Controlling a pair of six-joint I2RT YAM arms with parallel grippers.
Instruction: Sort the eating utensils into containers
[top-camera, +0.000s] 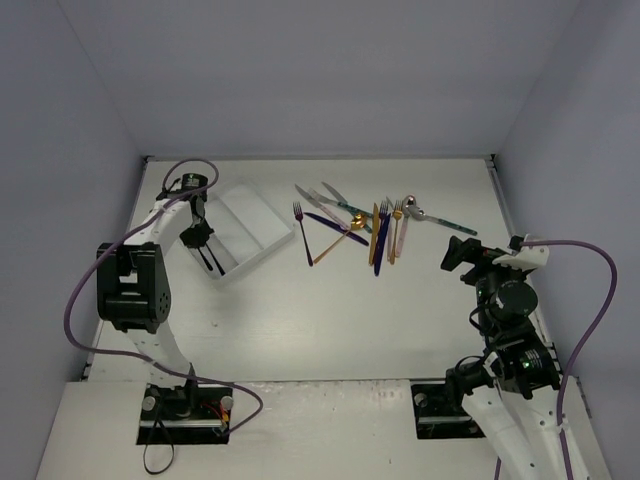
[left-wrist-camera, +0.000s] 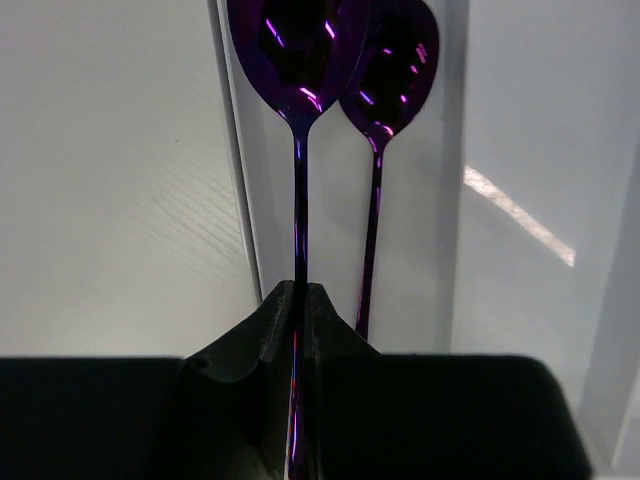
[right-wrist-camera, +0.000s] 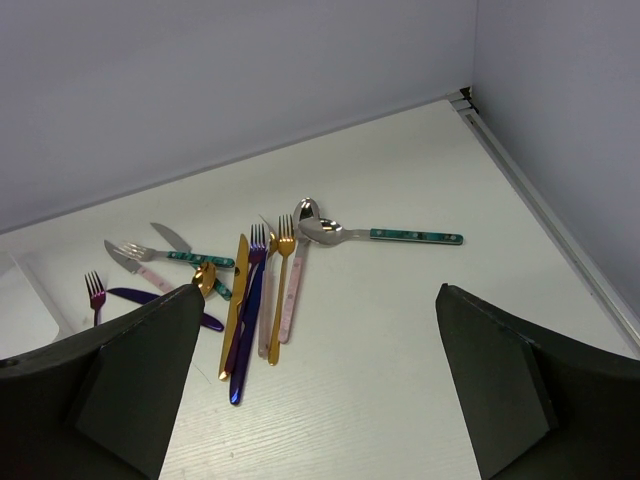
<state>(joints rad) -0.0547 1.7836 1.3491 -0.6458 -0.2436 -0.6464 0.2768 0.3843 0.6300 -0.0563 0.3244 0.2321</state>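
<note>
We see the left arm (top-camera: 130, 285) bent forward over the white tray (top-camera: 255, 215). Its left gripper (top-camera: 200, 237) is clamped on the handle of one purple spoon (left-wrist-camera: 300, 60) above the tray's outer compartment. The right arm (top-camera: 510, 300) sits folded at the table's (top-camera: 300, 320) right side, right gripper (right-wrist-camera: 325, 345) spread wide and empty. We count one tray with three compartments and a second purple spoon (left-wrist-camera: 395, 70) lying inside. Roughly twelve loose utensils (top-camera: 370, 225) are heaped mid-table.

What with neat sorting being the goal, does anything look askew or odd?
The white rectangular plastic cutlery tray sits diagonal on the white table, and the unsorted metal utensils lie crisscrossed in an overlapping heap.
</note>
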